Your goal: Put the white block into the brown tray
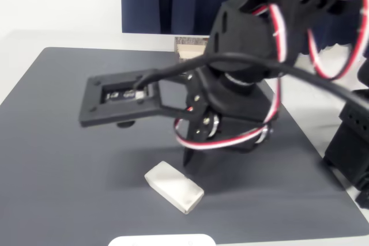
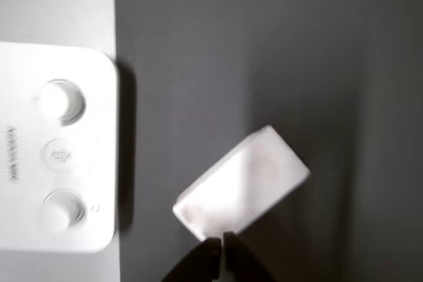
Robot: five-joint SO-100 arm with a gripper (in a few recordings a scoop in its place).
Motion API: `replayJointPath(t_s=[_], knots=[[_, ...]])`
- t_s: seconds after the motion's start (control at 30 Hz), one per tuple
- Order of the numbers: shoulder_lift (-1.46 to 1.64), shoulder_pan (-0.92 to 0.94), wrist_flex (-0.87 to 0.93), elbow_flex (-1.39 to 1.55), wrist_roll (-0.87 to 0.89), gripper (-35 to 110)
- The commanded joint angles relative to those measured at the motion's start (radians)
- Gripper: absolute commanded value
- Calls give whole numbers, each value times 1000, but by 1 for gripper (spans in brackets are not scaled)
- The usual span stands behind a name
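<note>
Approach step: gripper (image 2: 221, 246), fingertips together, poised just beside white block (image 1: 174, 186) near mat's (image 1: 57, 142) front edge; next, opening and straddling block.

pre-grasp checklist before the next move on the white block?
1. White block free on the dark mat, nothing on it: ok.
2. End effector at the block's edge in the wrist view: ok.
3. Jaws open enough to straddle the block: not ok, tips look nearly together.
4. White plastic piece apart from the block: ok.
5. Brown tray reachable: cannot tell, mostly hidden behind the arm.
</note>
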Motion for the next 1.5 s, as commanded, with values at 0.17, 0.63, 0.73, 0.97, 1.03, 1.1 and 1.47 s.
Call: replayJointPath(t_s=[0.17,0.63,0.73,0.97,1.03,1.1,1.47], knots=[[-54,18,-15,-94,-34,0],[-74,52,63,-140,706,0],[-72,58,137,-147,834,1],[-57,75,158,-149,979,1],[-58,80,155,-160,977,1],[-63,84,152,-166,957,1],[-74,97,155,-176,881,15]])
